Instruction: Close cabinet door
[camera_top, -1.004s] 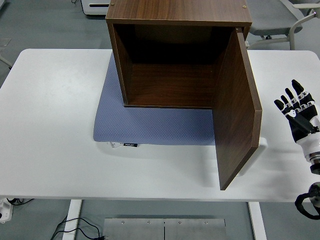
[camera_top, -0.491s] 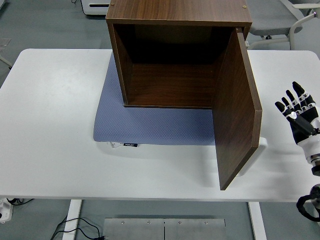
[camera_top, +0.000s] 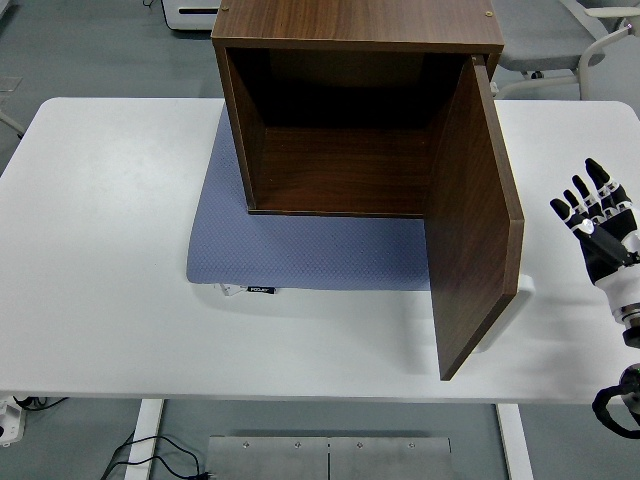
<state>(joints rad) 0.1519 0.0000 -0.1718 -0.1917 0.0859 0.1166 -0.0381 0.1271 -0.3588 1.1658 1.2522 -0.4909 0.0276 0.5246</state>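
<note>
Worktop (camera_top: 110, 250): white, broad, bearing everything listed here.
Cabinet (camera_top: 360, 25): dark wood box, standing at the far middle on the mat, its open front facing the near edge; inside bare.
Door (camera_top: 472, 215): hinged on the cabinet's right side, swung fully out toward the near edge, roughly square to the cabinet front; free edge nearest the camera.
Mat (camera_top: 300, 250): blue-grey, under the cabinet, showing in front and to the left.
Right hand (camera_top: 598, 232): over the worktop's right edge, well apart from the door's outer face; fingers (camera_top: 596, 172) spread and straight, pointing up, holding nothing.
Left hand: not in view.
Step in hand: waiting beside the door, not yet touched.
Method, as judged: bring the flat of the hand to the outer face near the free edge, far from the hinge; push leftward in an arc following the swing; keep pressure light so the cabinet does not slide on the mat.
</note>
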